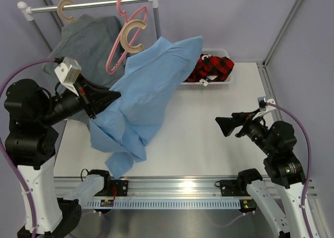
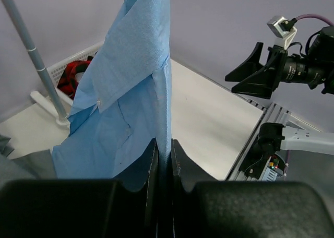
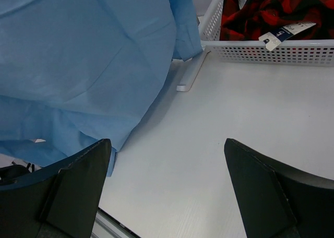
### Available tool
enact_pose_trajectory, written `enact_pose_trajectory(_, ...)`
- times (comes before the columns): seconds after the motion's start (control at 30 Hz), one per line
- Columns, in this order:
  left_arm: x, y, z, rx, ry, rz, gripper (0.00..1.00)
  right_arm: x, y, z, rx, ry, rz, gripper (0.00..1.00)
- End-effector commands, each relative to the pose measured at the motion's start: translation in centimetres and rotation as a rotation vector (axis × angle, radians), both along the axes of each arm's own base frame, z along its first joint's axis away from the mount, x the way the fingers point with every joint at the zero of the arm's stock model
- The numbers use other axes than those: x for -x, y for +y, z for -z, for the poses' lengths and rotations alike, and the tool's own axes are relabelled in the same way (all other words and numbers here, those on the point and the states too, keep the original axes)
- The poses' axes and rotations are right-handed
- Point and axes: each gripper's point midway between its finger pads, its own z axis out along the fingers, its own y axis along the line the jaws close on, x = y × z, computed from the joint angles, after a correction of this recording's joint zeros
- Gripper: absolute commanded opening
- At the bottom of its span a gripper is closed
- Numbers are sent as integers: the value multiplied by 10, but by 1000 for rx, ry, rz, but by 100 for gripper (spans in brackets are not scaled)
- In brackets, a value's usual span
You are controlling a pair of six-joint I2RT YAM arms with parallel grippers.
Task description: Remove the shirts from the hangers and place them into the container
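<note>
Where the left gripper (image 2: 163, 144) bites: its jaws are pressed together on a fold of the light blue shirt (image 2: 125, 92), and the cloth comes out of the thin slit between them.
Shirt in that view: it stands upright from the pinch to the top edge.
Shirt's long axis: seen from above, it runs on a slant from a high corner beside the container (image 1: 216, 50) at the far side down to a crumpled end left of middle, by the near edge.
Shirt's lie: lifted and draped through its middle; the low end hangs above the table (image 1: 209, 144) too.
Right gripper (image 1: 225, 126): spread wide and holding nothing, over bare table at the right, well apart from the shirt and pointing left toward it.
Container: at the far side of the table, with the red-and-black plaid shirt (image 1: 211, 68) bunched inside it.
Rail (image 1: 88, 6): the grey shirt (image 1: 88, 39) hangs at the far left behind the left arm; a pink hanger (image 1: 111, 66) and two tan hangers (image 1: 133, 37) are there too, one tan hook at the rail's left end, the other lower, just above the blue cloth.
Left wrist only: the pinch itself.
Right wrist only: a blue corner hanging just beside the container's left end, above the rack foot (image 3: 190, 73).
Top view only: the shirt's whole length.
Cannot tell: whether a hanger is inside the blue shirt.
</note>
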Motion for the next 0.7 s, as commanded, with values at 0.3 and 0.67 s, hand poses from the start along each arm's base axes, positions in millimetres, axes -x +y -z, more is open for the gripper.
enact_pose_trajectory(0.3, -49, -81, 60, -39, 59, 186, 0, -11, 5, -43, 15, -68, -25, 99)
enact_pose_trajectory(0.67, -71, -166, 176, -220, 208, 203, 0, -32, 20, -72, 44, -94, -86, 98)
